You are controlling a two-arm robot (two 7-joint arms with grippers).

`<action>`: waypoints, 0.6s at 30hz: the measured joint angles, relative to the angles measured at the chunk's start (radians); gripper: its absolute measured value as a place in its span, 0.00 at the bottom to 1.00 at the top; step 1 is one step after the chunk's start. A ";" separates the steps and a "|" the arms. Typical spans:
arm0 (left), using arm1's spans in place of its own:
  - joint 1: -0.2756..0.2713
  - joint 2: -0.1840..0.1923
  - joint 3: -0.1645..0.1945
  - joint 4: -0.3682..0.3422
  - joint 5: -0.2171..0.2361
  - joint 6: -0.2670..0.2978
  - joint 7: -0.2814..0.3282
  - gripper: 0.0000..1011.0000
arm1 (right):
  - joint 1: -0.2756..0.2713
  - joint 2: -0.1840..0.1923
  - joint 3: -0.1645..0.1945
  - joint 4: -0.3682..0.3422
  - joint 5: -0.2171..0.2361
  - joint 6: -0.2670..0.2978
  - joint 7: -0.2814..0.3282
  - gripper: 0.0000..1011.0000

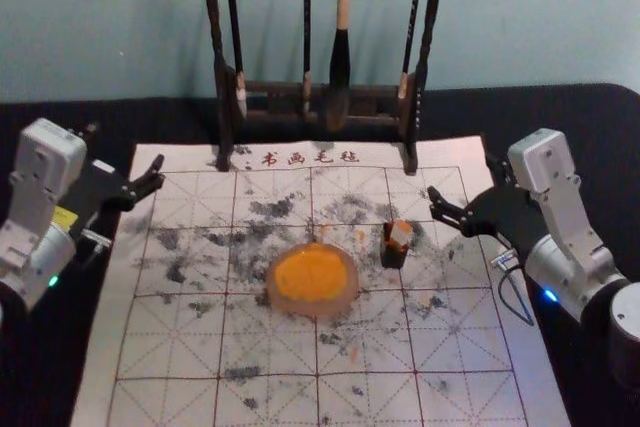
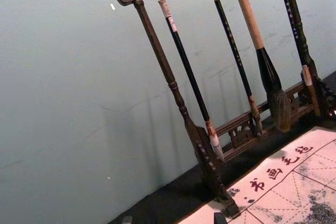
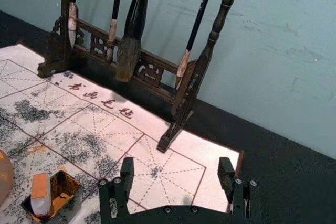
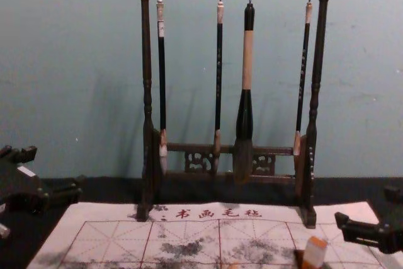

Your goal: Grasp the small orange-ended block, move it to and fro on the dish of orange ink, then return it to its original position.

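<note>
Block [image 1: 401, 234] near orange ink dish [image 1: 314, 310]
White-sided, it tilts orange end up in a dark box [image 1: 393, 257]; the round dish lies left.

Four dark red Chinese characters, 书画毛毡 (roughly, "calligraphy and painting felt"), run in a row along the far edge of the mat [image 1: 165, 347]. Small pale characters also mark the dark handles of two hanging brushes, one slim [image 4: 219, 61] and one far right [image 4: 303, 67], too tiny to read.
</note>
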State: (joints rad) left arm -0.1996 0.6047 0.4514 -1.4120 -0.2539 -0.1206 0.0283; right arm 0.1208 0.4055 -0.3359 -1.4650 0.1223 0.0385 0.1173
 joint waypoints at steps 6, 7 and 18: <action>0.000 0.000 0.000 0.000 0.000 0.000 0.000 0.99 | 0.000 0.001 0.000 -0.002 0.001 -0.002 0.001 0.99; 0.000 0.000 0.000 0.000 0.000 0.000 0.000 0.99 | 0.000 0.002 0.000 -0.003 0.001 -0.003 0.001 0.99; 0.000 0.000 0.000 0.000 0.000 0.000 0.000 0.99 | 0.001 0.003 -0.001 -0.005 0.001 -0.005 0.002 0.99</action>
State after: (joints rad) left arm -0.1996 0.6047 0.4514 -1.4120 -0.2539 -0.1205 0.0283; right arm 0.1217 0.4080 -0.3370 -1.4702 0.1233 0.0336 0.1190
